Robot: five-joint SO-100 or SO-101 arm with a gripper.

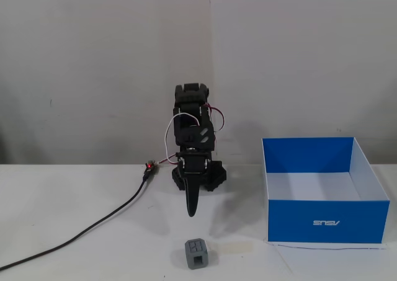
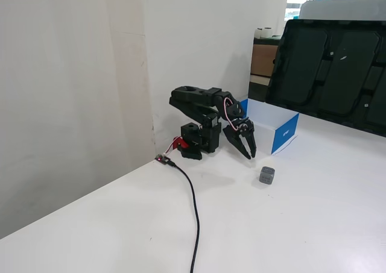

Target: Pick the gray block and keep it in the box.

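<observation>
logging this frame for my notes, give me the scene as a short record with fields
gripper: empty, raised above the table, tips pointing down; jaws look slightly parted in a fixed view
gray block: on the table, in front of the gripper, untouched, apart from the box
box: open-topped, blue outside, white inside, nothing seen in it; right of the arm in a fixed view
tape strip: pale, flat on the table between block and box
cable: black, runs from the arm's base across the table
task state: block not yet picked
</observation>
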